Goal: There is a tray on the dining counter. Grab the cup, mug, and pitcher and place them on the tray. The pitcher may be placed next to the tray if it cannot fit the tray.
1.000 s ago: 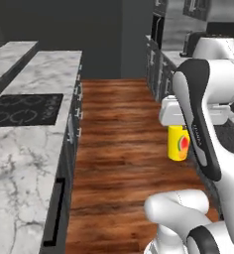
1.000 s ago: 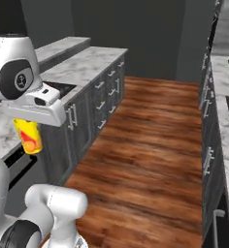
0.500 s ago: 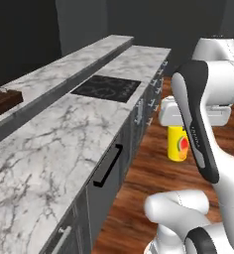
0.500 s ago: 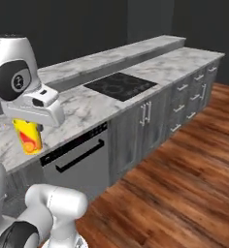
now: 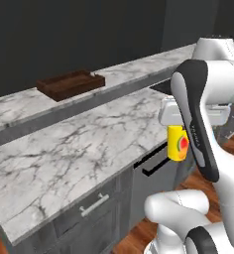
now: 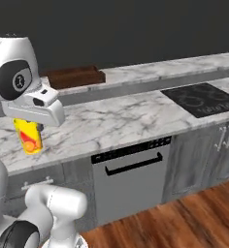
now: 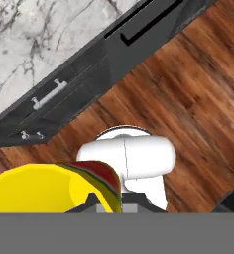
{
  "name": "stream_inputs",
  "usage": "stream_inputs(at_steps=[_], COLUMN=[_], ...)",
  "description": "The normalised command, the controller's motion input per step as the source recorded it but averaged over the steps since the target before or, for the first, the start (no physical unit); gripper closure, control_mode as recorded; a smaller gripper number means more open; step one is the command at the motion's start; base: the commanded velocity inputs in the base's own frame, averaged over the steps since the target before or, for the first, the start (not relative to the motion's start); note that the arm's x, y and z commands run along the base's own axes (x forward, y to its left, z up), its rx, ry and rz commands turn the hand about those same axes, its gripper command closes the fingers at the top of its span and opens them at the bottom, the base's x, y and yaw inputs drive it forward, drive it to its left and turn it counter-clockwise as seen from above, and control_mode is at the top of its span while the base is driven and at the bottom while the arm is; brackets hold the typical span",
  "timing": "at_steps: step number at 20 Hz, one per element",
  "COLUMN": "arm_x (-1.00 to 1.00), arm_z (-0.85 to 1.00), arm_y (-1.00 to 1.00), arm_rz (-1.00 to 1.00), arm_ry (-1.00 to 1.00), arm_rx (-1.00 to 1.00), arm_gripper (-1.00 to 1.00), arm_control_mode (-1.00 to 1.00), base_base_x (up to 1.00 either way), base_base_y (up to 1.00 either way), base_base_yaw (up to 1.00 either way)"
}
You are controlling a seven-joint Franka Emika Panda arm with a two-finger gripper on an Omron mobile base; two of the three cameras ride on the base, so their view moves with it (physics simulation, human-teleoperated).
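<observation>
Nearest the base, the jaws (image 5: 177, 130) are clamped on the yellow cup (image 5: 178, 143), hanging upright in the air off the front edge of the marble worktop (image 5: 84, 154), above the wood floor (image 7: 188, 99). Beyond, worktop w/ black cooktop (image 6: 204, 99). Farthest back, tray (image 5: 71, 84) sits on the dining desk (image 5: 20, 103), well apart from cup.

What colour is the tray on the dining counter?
Dark brown wood; the tray shows best in the left base view.
</observation>
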Motion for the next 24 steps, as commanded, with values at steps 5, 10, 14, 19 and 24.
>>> stream_inputs(at_steps=[5,10,14,19,24], arm_x=[0.00,0.00,0.00,0.00,0.00], arm_z=[0.00,0.00,0.00,0.00,0.00], arm_y=[0.00,0.00,0.00,0.00,0.00], arm_rz=[0.00,0.00,0.00,0.00,0.00], arm_ry=[0.00,0.00,0.00,0.00,0.00], arm_rx=[0.00,0.00,0.00,0.00,0.00], arm_gripper=[1.00,1.00,1.00,1.00,1.00], arm_control_mode=[1.00,1.00,1.00,1.00,1.00], base_base_x=[-0.11,-0.07,-0.24,-0.07,0.01], base_base_y=[0.00,0.00,0.69,1.00,1.00], base_base_yaw=[0.70,0.62,0.39,0.18,0.07])
